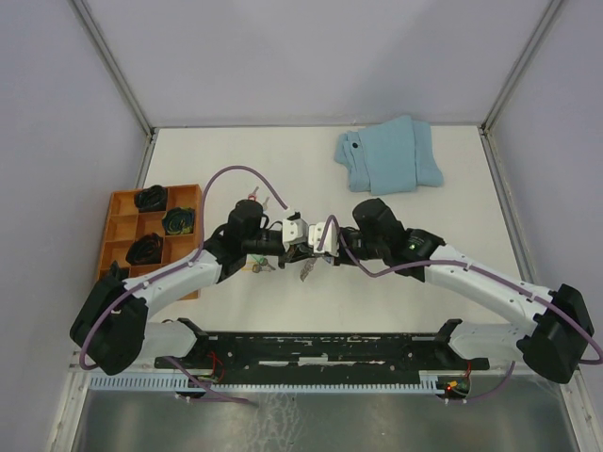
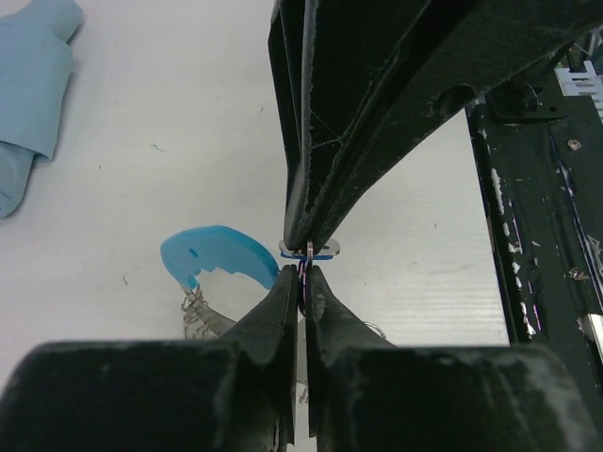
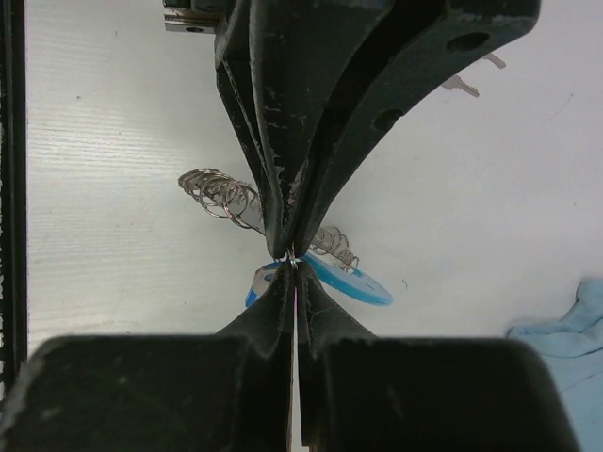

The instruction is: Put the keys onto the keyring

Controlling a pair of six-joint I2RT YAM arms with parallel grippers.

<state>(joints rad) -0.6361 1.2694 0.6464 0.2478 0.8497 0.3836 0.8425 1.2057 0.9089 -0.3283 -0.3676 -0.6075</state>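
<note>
Mostly the left fingers (image 2: 273, 325) hide the pinched key (image 2: 307, 266); keyring (image 2: 219, 254) partly covered.

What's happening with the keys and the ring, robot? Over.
Left gripper, right gripper shut, tips meeting on small metal piece. Keyring right at the tips. Other keys lying loose nearby. Nothing in the way.

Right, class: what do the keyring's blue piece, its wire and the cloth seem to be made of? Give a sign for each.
Blue piece: probably plastic; smooth, opaque, evenly bright, with a cleanly cut edge.
Wire: metal; silvery coils that glint.
Cloth: soft fabric, matte; it folds and rumples. The weave is too small to tell.
</note>
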